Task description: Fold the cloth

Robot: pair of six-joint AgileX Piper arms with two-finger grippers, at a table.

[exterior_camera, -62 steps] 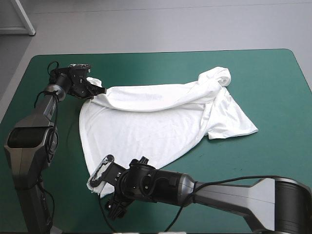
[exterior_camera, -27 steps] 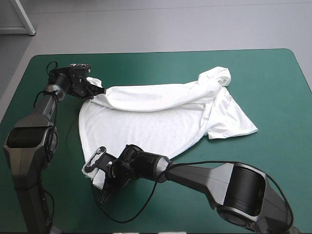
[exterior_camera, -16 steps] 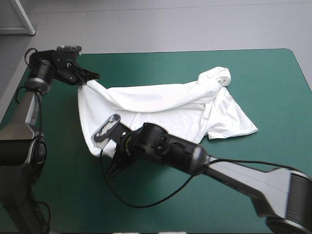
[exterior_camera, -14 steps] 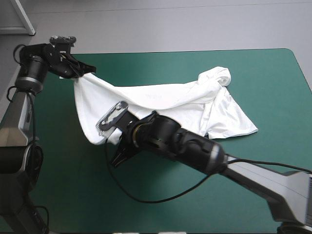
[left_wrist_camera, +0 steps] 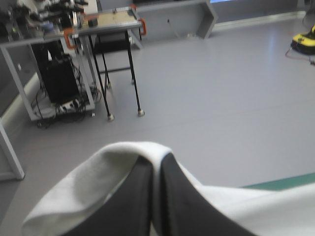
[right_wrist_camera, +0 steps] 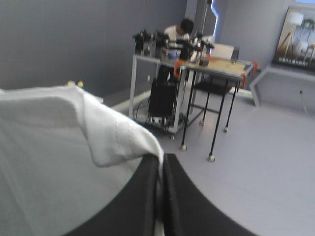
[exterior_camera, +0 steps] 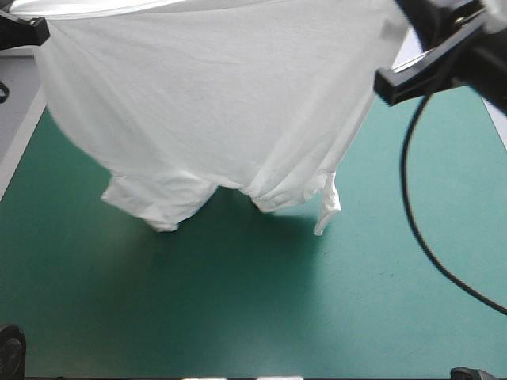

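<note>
The white T-shirt point(exterior_camera: 214, 95) hangs spread like a curtain between both raised arms. Its lower sleeves and folds point(exterior_camera: 158, 207) hang above the teal-green table point(exterior_camera: 238, 317). My left gripper point(exterior_camera: 17, 30) holds the shirt's top corner at the far left. In the left wrist view the black fingers point(left_wrist_camera: 142, 196) meet in a point, left gripper point(left_wrist_camera: 156, 164) shut on the T-shirt point(left_wrist_camera: 93, 177) wrapped over them. My right gripper point(exterior_camera: 405, 17) holds the opposite top corner. In the right wrist view, right gripper point(right_wrist_camera: 161, 160) is shut, the T-shirt point(right_wrist_camera: 59, 147) draped beside its fingers.
The hanging shirt hides the far half of the table. The teal-green cover shows in front of and to the right of the shirt's lower edge.
Both arms have risen and moved apart, lifting the shirt off the table. Earlier it lay mostly flat; now it hangs stretched between the two grippers, its lower part hanging clear of the cover.
</note>
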